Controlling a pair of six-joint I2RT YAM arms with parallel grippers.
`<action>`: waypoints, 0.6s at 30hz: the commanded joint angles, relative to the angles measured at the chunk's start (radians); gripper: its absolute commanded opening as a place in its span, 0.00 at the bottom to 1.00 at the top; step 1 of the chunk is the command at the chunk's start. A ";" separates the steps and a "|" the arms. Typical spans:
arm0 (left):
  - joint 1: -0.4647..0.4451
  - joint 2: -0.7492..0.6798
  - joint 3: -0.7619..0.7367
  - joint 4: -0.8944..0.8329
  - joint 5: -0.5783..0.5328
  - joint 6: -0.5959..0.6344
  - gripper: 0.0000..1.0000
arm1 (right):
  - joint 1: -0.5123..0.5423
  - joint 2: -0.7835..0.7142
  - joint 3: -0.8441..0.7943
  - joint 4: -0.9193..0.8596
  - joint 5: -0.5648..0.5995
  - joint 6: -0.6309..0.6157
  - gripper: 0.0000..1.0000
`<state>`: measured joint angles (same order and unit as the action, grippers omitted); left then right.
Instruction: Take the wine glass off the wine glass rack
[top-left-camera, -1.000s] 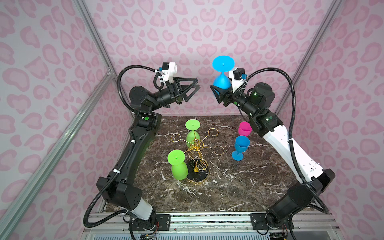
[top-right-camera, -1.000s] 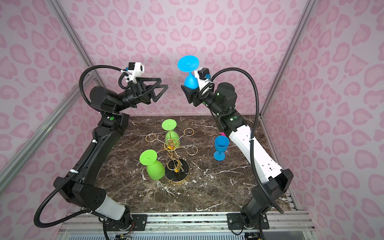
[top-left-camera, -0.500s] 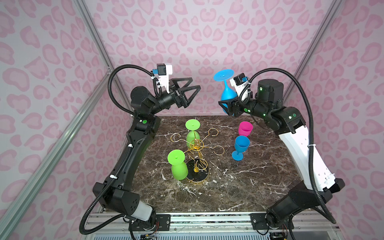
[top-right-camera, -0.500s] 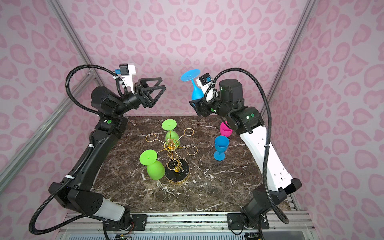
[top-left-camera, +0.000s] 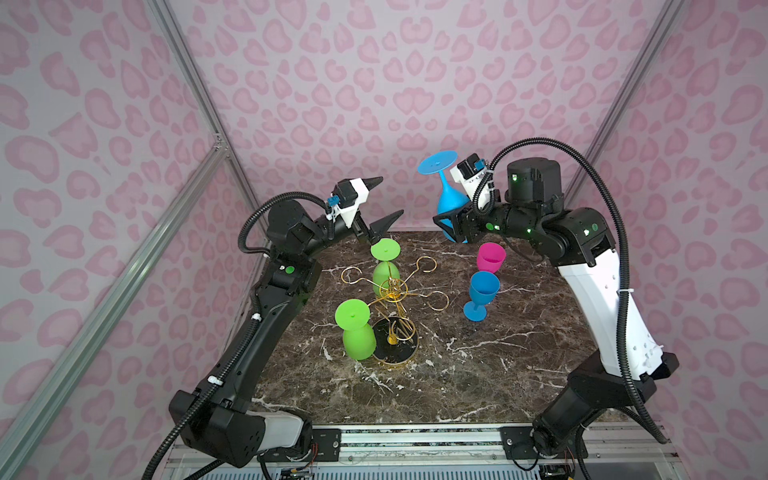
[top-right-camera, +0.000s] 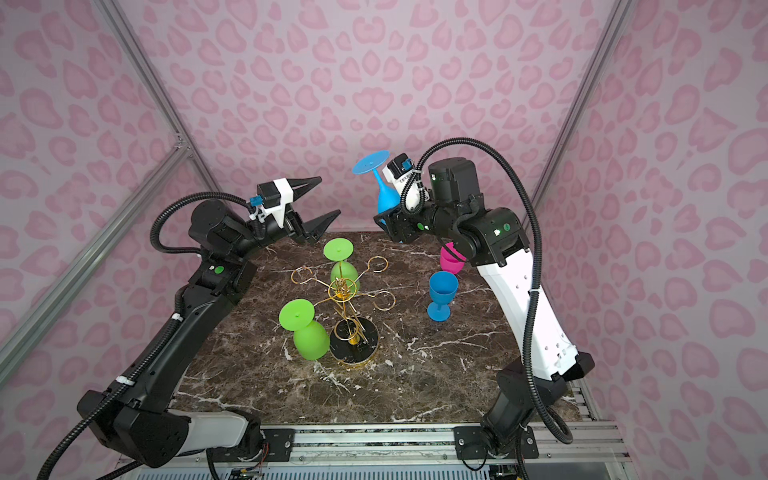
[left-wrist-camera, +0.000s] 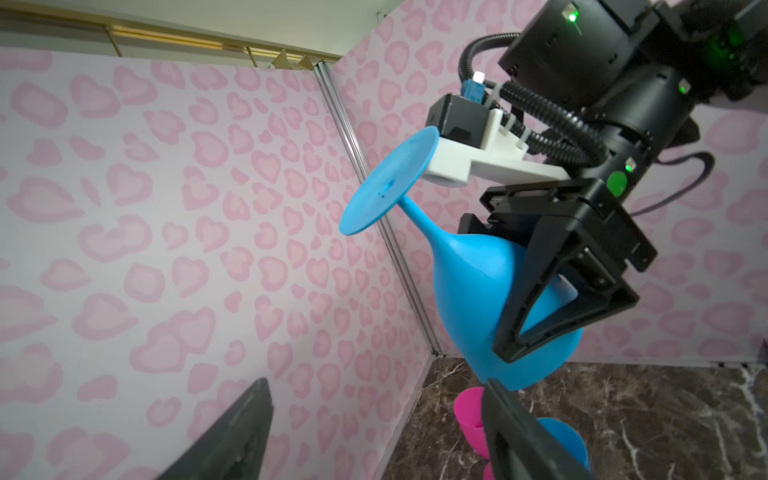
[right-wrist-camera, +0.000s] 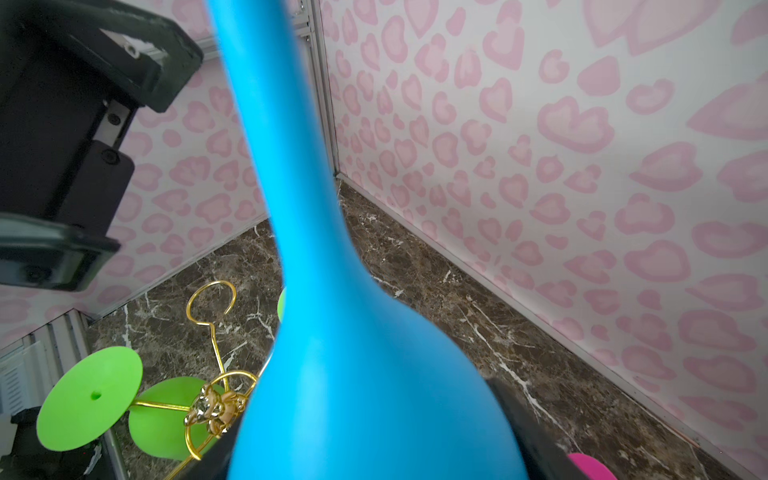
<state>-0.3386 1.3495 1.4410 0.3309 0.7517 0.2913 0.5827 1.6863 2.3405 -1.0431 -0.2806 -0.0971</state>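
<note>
In both top views the right fingers (top-left-camera: 438, 219) are closed around the bowl of the blue wine glass (top-left-camera: 451, 195), high in the air. The glass is upside down and tipped, with its foot up. The left fingers (top-left-camera: 388, 220) are spread wide with nothing in them. They point at the glass but stay apart from it. Lower down, between the two sets of fingers, the gold rack (top-left-camera: 390, 286) stands on the surface (top-left-camera: 457, 374), well apart from the wine glass. Two green glasses (top-left-camera: 353, 332) hang on it. A pink cup (top-left-camera: 490, 257) and a blue cup (top-left-camera: 482, 291) stand on the surface below the right fingers.

In the left wrist view the left fingers (left-wrist-camera: 232, 436) are open. The wine glass (left-wrist-camera: 465, 291) is out past their tips, pinched by the right fingers (left-wrist-camera: 536, 291).

In the right wrist view the wine glass (right-wrist-camera: 332, 374) fills the space beside the right fingers (right-wrist-camera: 536, 440). The rack (right-wrist-camera: 216, 401) and one of the green glasses (right-wrist-camera: 89, 399) show beyond it, lower down.
</note>
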 joint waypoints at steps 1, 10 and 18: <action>-0.005 0.002 0.003 0.044 0.000 0.221 0.81 | 0.018 0.017 -0.002 -0.055 0.007 -0.010 0.44; -0.017 0.028 0.032 0.050 0.015 0.336 0.69 | 0.058 0.052 0.019 -0.096 -0.001 -0.015 0.41; -0.028 0.040 0.035 0.065 0.009 0.381 0.60 | 0.072 0.082 0.057 -0.127 -0.009 -0.014 0.39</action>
<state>-0.3664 1.3853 1.4635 0.3622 0.7589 0.6388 0.6491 1.7615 2.3928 -1.1599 -0.2825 -0.1013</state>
